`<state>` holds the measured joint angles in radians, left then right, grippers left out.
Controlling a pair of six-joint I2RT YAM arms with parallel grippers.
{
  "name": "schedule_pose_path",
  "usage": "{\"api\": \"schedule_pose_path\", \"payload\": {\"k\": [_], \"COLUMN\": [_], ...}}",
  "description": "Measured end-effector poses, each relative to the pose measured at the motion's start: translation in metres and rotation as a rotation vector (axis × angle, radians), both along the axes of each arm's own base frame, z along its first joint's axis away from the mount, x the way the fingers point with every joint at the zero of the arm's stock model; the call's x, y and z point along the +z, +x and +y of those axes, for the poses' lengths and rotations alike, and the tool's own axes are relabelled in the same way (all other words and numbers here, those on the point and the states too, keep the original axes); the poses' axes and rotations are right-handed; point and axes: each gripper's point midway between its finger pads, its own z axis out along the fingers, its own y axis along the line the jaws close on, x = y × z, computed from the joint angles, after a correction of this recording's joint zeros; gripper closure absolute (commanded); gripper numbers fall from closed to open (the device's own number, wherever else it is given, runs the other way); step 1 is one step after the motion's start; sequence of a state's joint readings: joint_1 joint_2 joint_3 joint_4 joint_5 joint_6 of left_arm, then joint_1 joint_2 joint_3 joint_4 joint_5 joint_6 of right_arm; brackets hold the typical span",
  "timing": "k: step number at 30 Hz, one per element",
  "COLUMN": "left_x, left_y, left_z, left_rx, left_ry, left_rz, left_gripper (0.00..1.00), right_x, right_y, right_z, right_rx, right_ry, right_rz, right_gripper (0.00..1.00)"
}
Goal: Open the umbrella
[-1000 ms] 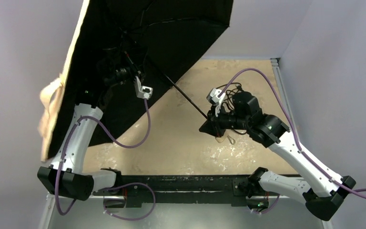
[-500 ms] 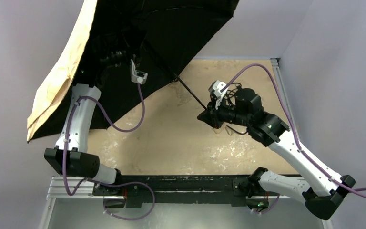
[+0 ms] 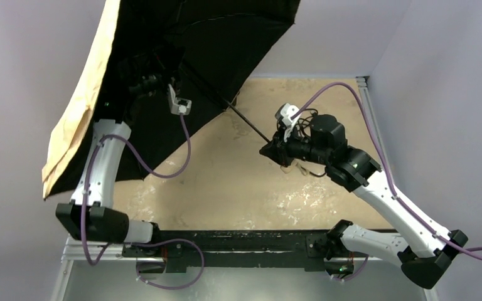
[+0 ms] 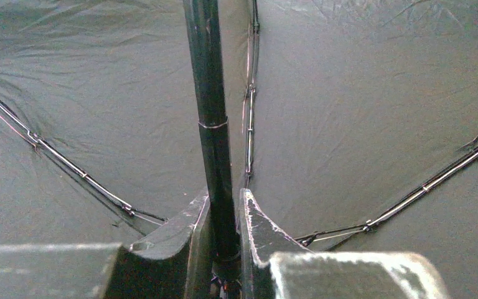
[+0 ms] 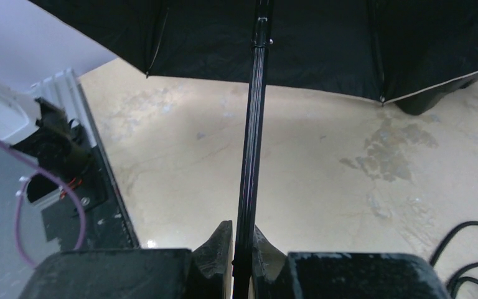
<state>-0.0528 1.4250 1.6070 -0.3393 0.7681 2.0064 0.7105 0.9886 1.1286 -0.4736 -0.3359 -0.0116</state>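
Shows the umbrella (image 3: 219, 44) spread open, tilted above the far left of the table (image 3: 226, 188), black lining facing the near side, tan outside along the left rim. Traces its long axis down the thin shaft (image 3: 246, 124), from the crown at far left toward the right. Finds the left gripper (image 4: 224, 208) clenched on that shaft high under the lining, and the right gripper (image 5: 243, 235) clamped on its low end, both pairs of jaws straddling it squarely. Reads no brand, label or writing anywhere.
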Motion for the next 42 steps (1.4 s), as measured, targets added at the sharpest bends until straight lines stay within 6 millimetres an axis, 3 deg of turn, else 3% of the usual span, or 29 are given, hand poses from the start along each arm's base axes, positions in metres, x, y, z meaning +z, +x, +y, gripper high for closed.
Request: {"api": "schedule_pose_path", "payload": {"k": [1, 7, 9, 13, 18, 22, 27, 30, 32, 34, 35, 36, 39, 42], "left_x": [-0.001, -0.005, -0.009, -0.005, 0.013, 0.028, 0.039, 0.039, 0.038, 0.036, 0.035, 0.034, 0.041, 0.039], "left_y": [-0.007, -0.039, -0.042, -0.039, -0.055, -0.079, -0.104, -0.112, -0.115, -0.117, -0.116, -0.116, -0.117, -0.124], "left_z": [0.004, 0.03, 0.032, 0.033, 0.012, -0.013, -0.043, -0.058, -0.068, -0.074, -0.076, -0.079, -0.081, -0.088], "left_rx": [0.017, 0.158, 0.182, 0.234, 0.191, 0.113, 0.011, -0.035, -0.059, -0.069, -0.072, -0.074, -0.064, -0.101], "left_ry": [-0.009, -0.027, -0.03, -0.037, -0.033, -0.031, -0.029, -0.026, -0.028, -0.029, -0.03, -0.03, -0.044, -0.067], "left_rz": [0.001, -0.076, -0.104, -0.132, -0.2, -0.253, -0.303, -0.312, -0.308, -0.303, -0.301, -0.298, -0.324, -0.329], "left_gripper": [1.0, 1.0, 1.0, 1.0, 1.0, 1.0, 1.0, 1.0, 1.0, 1.0, 0.97, 0.89, 0.5, 0.35], "right_x": [-0.001, 0.02, 0.024, 0.021, 0.029, 0.04, 0.049, 0.051, 0.052, 0.054, 0.055, 0.057, 0.058, 0.068], "right_y": [-0.002, -0.023, -0.028, -0.037, -0.04, -0.035, -0.018, -0.007, -0.003, -0.002, -0.002, -0.002, 0.004, 0.015], "right_z": [0.002, 0.022, 0.025, 0.026, 0.035, 0.044, 0.061, 0.073, 0.08, 0.086, 0.089, 0.091, 0.092, 0.087], "right_rx": [0.018, 0.192, 0.223, 0.267, 0.283, 0.268, 0.227, 0.215, 0.21, 0.209, 0.211, 0.213, 0.17, 0.135], "right_ry": [-0.002, 0.031, 0.041, 0.035, 0.101, 0.168, 0.236, 0.267, 0.294, 0.322, 0.337, 0.349, 0.387, 0.448], "right_rz": [0.007, -0.031, -0.04, -0.028, -0.005, 0.017, 0.052, 0.088, 0.124, 0.155, 0.177, 0.181, 0.267, 0.315], "right_gripper": [0.77, 0.65, 0.54, 0.47, 0.28, 0.24, 0.34, 0.49, 0.63, 0.99, 1.0, 1.0, 1.0, 1.0]}}
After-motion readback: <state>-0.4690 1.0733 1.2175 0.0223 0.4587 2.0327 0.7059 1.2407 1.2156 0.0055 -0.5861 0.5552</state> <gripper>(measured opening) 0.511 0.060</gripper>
